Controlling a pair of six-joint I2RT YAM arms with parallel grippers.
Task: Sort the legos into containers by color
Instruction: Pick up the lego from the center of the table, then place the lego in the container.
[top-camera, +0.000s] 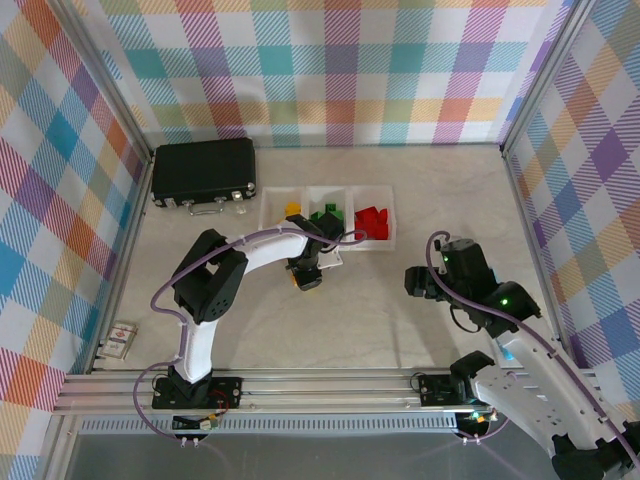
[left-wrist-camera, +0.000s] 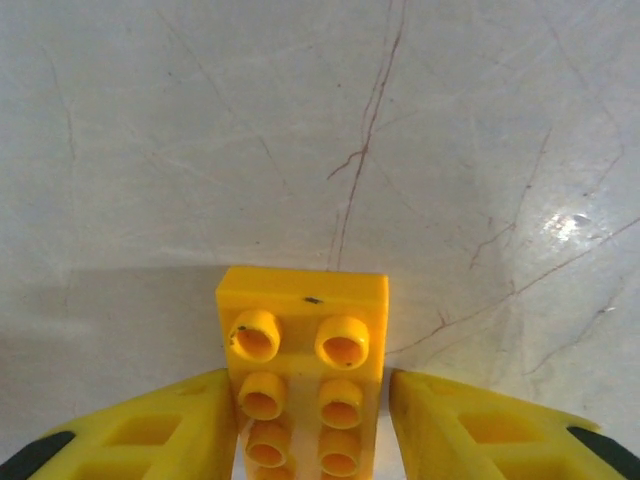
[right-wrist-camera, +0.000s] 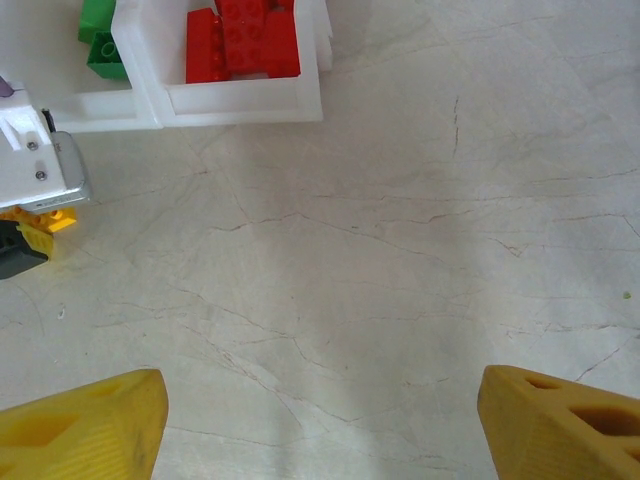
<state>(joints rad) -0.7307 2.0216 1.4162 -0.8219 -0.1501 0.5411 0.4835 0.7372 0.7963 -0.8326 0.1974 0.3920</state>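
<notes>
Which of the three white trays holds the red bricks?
The right-end tray, farthest from the black case; the middle tray holds green bricks, the left tray a yellow-orange one.

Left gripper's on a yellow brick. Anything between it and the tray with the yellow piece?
Nothing visible. The yellow-orange studded plastic brick lies on bare table in the left gripper, just short of the leftmost translucent-white square tray; only its low near wall to lift over.

Pale marbled table (top-camera: 440, 200) — black case (top-camera: 203, 172), tray row (top-camera: 275, 222), yellow lego (left-wrist-camera: 300, 330), small packet (top-camera: 121, 337) near left edge.
</notes>
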